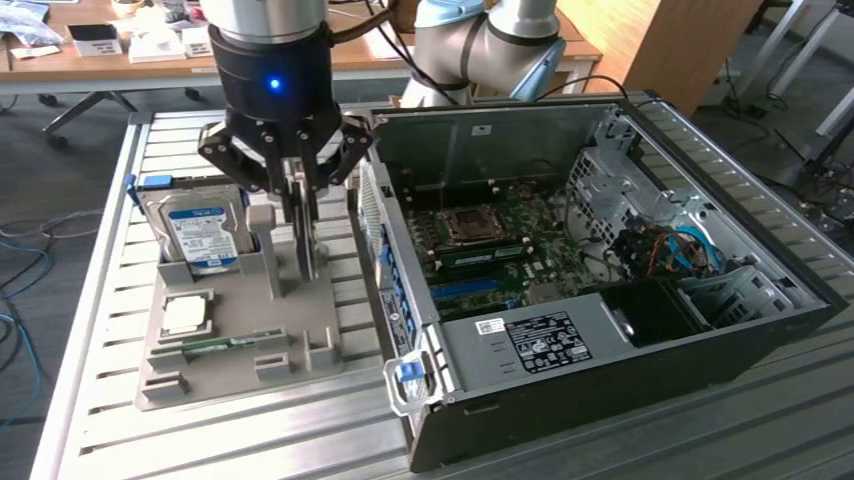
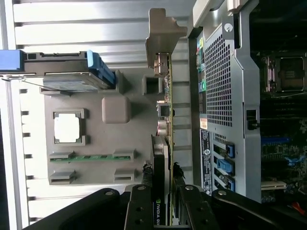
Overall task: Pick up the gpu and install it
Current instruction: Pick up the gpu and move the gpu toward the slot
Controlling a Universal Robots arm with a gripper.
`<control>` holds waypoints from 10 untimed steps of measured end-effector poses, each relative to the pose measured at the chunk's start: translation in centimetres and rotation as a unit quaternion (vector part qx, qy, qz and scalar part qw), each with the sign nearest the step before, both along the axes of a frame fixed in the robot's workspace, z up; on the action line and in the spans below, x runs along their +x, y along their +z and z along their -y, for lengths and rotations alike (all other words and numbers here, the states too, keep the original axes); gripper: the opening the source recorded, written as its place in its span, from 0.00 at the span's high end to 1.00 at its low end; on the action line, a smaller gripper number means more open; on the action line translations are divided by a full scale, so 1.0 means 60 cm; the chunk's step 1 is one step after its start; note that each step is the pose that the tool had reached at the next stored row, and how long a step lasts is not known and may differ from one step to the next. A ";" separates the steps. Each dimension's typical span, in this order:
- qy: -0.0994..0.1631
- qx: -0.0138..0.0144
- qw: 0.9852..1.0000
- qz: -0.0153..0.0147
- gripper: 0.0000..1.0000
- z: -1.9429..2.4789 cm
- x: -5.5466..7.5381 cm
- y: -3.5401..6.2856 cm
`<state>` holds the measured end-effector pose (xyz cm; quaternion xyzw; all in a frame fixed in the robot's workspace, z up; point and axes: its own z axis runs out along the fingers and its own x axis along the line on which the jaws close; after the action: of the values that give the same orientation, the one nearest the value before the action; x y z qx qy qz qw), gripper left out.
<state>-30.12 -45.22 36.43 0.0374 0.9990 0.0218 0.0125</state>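
- Silver hard drive with blue label (image 1: 200, 235) stands slotted in the grey moulded holder (image 1: 234, 350), upright for easy grasping;
- black two-fingered gripper (image 1: 302, 190) clamps the thin green gpu (image 1: 307, 240) edge-on over that holder, bracket clear;
- open black computer case (image 1: 601, 300) lies sideways, motherboard facing up for access.

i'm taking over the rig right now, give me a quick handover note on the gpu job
tool: shut on the gpu, gripping it from above, one finger on each face.
gpu: upright, over the grey holder tray, beside the open computer case. Whether it has cleared the tray cannot be told.
done: gpu grasped.
left: gpu not yet in the case, so the install is not done.
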 end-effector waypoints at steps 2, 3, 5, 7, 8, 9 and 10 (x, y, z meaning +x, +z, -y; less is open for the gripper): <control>0.000 0.000 1.000 0.000 0.73 0.0000 0.000 0.005; 0.000 0.000 1.000 0.000 0.73 0.0000 0.000 0.008; 0.000 0.000 1.000 0.000 0.73 0.0000 0.000 0.013; 0.000 0.000 1.000 0.000 0.73 0.0000 0.000 0.019; 0.000 0.000 1.000 0.000 0.73 0.0000 0.000 0.021; 0.000 0.000 1.000 0.000 0.73 0.0000 0.000 0.024; 0.000 0.000 1.000 0.000 0.73 0.0000 0.000 0.027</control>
<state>-30.12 -45.22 38.04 0.0374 0.9990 0.0218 0.0125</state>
